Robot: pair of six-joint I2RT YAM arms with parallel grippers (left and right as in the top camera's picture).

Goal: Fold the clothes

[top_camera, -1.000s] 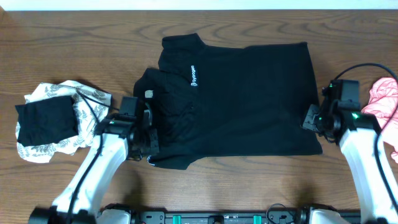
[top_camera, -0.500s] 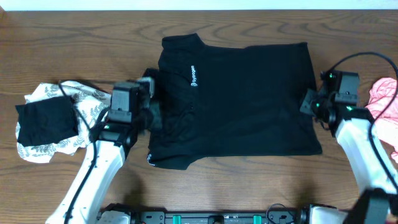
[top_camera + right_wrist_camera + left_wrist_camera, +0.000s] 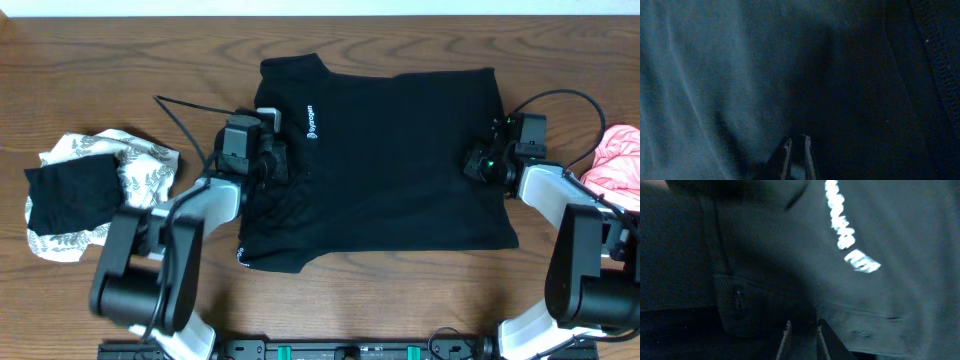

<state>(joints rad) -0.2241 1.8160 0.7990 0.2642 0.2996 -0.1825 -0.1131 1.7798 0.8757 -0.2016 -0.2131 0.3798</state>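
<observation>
A large black short-sleeved shirt (image 3: 400, 170) with small white lettering (image 3: 310, 122) lies spread flat mid-table, collar to the left side. My left gripper (image 3: 275, 160) rests on its left part beside the lettering (image 3: 850, 240). In the left wrist view its fingers (image 3: 802, 324) stand close together with dark shirt fabric between them, next to a hemmed fold (image 3: 735, 300). At the shirt's right edge my right gripper (image 3: 472, 162) presses down, and the right wrist view shows its narrow jaws (image 3: 796, 137) pinching black cloth (image 3: 715, 75).
A white leaf-print piece (image 3: 140, 165) with a small black piece (image 3: 72, 195) on it lies at the left. A pink piece (image 3: 615, 165) sits at the right edge. Cables loop above both wrists. Bare wood table (image 3: 400, 300) surrounds the shirt.
The left gripper has travelled from the shirt's lower left up and inward to beside the lettering. The right gripper has moved up and inward onto the right edge, and its jaws have narrowed.
</observation>
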